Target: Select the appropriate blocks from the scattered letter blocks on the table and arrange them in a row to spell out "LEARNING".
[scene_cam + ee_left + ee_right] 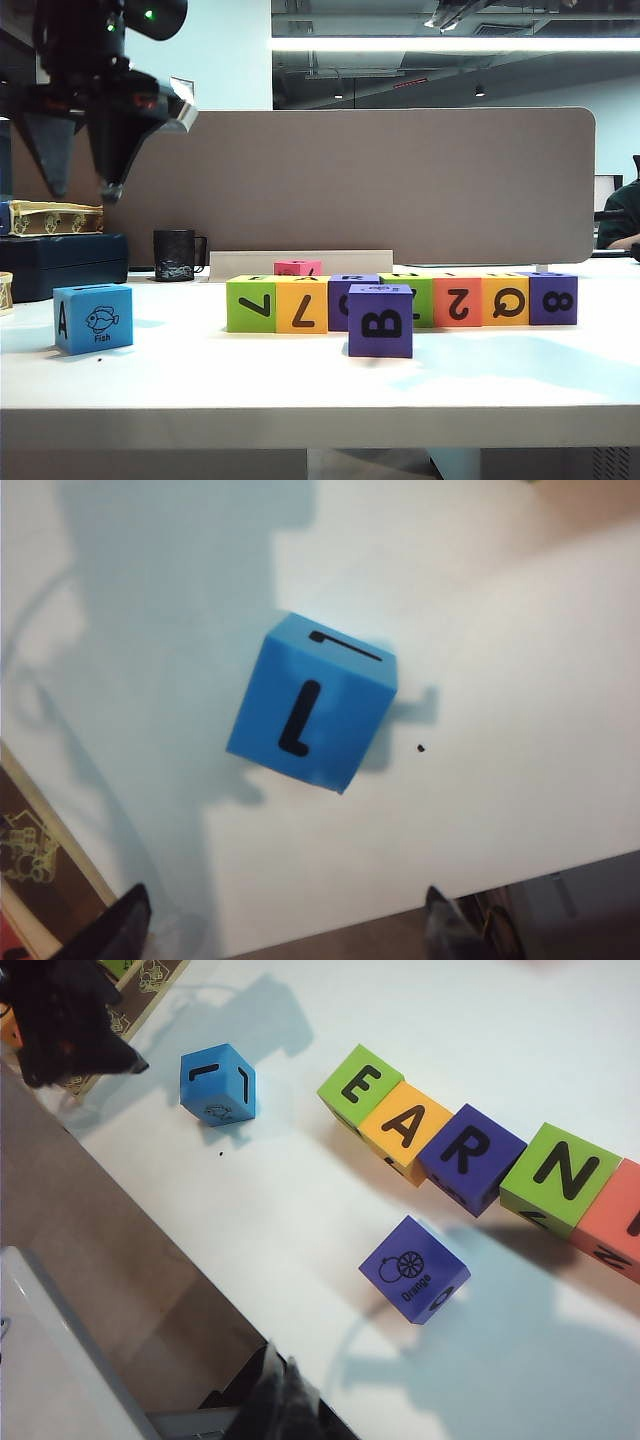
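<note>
Left claw (85, 160) is seen raised well above the blue block (93, 318), jaws spread wide and empty; in the left wrist view the two fingertips (125, 925) frame that block from above without touching it. Right claw (285, 1400) is barely in view beside the counter (300, 385) edge; it is shut and empty.

The blue block stands alone on the counter, well apart from the block row (400, 300), on the side of that row's green end block (360, 1085). From the right wrist view the row reads E-A-R-N, then runs out of frame; an L face is shown on top of the blue block. A purple block (380, 320) sits just in front of the row.

Judged: matte cube, light, probably slightly yielding, not fragile, low slip. Grip is best taken on two opposite flat side faces, jaws squared to the cube, centred to prevent twisting.
</note>
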{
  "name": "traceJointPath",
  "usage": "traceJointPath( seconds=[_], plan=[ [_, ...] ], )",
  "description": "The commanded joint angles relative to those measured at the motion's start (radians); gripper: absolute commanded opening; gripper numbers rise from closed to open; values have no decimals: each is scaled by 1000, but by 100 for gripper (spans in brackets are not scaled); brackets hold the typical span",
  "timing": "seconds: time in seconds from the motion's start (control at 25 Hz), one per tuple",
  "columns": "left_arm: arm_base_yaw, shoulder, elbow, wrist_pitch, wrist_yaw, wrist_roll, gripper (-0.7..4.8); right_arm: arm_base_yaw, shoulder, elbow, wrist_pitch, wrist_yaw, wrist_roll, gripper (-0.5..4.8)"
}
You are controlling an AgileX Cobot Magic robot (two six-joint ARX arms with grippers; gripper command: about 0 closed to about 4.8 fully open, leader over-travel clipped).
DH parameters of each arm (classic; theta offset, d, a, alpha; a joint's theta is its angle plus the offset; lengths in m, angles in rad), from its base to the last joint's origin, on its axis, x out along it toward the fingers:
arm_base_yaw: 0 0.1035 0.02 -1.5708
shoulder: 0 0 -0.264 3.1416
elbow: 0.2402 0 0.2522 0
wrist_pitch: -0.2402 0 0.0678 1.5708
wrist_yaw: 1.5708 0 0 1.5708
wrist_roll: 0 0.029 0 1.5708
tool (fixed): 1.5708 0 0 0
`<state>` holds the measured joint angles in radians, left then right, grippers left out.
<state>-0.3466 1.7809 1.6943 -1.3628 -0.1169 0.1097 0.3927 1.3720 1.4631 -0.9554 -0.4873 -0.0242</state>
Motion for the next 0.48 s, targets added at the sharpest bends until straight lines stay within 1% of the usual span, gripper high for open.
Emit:
traceJointPath(
  seconds=[0.04,0.16,0.24,0.32,0.48],
  plan=[
    [0,-35,-98,103,-3,64,344,2,-4,5,9,-5,-3,-1],
    [0,-34,-180,220,-1,129,345,2,-4,5,9,-5,-3,-1],
    [0,-34,-209,261,-3,172,346,2,-4,5,8,-5,-3,-1],
    [0,-34,-219,275,-4,201,355,2,-4,5,8,-5,-3,-1],
    [0,-34,-231,308,-21,233,424,2,-4,5,10,-5,-3,-1]
  ],
)
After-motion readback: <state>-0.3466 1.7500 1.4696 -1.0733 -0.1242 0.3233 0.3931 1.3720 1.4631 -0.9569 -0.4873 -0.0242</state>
